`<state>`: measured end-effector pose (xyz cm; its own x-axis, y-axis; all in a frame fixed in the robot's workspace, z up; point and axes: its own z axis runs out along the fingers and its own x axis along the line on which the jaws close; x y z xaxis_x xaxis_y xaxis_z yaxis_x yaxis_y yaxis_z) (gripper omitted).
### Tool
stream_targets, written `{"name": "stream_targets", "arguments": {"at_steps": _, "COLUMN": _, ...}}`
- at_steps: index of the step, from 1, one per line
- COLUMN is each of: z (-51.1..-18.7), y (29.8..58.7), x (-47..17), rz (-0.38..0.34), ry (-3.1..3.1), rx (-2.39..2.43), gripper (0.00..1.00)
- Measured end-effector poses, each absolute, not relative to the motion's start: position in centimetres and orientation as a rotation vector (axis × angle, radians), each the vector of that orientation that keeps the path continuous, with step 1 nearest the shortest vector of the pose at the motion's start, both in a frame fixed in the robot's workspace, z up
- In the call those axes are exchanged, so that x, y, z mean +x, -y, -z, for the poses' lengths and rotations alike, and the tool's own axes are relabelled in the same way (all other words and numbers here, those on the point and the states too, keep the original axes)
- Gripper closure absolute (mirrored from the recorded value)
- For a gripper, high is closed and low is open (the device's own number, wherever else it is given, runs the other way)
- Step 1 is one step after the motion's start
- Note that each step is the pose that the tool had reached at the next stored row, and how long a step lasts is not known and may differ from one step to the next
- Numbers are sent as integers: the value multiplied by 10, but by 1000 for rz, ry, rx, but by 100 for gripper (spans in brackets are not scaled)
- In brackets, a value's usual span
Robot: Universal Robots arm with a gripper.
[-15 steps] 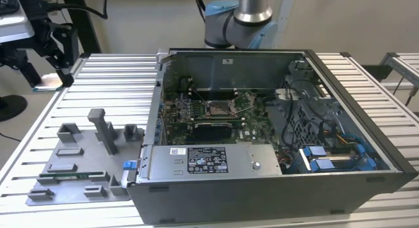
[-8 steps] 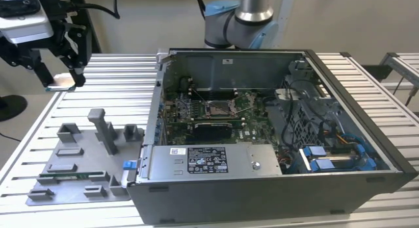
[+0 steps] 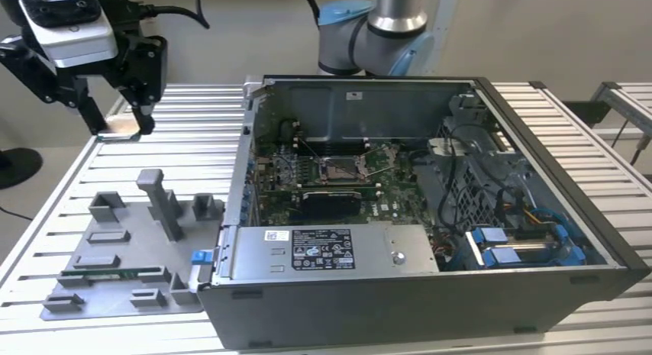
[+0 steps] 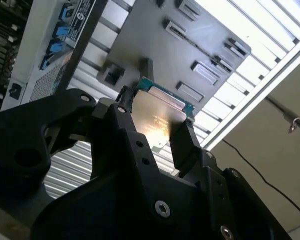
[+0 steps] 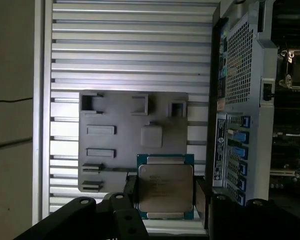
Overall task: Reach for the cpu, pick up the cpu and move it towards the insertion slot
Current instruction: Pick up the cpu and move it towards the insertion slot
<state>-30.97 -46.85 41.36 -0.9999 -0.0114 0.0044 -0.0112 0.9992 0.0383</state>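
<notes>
Ribbed aluminium table, beige wall, cpu seemingly between jaws

One cpu; one gripper; one insertion slot; one computer case; one grey tray; one green memory stick; one robot arm

1. You see the cpu with a smooth, pale silvery metal top that has a soft sheen, rimmed in green board.
2. The gripper has matt black fingers.
3. The tray looks like matt grey plastic.
4. The table is ribbed bare metal, bright and reflective.
5. The computer case is dull dark grey.
6. The insertion slot has a shiny silvery metal frame.
</notes>
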Motion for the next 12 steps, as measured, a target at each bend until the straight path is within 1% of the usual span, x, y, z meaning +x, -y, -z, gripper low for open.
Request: {"name": "stream_targets", "arguments": {"at_steps": 12, "z": -414, "y": 468, "x": -279, "rz": 60, "ry": 3133, "rx": 18, "gripper": 100}}
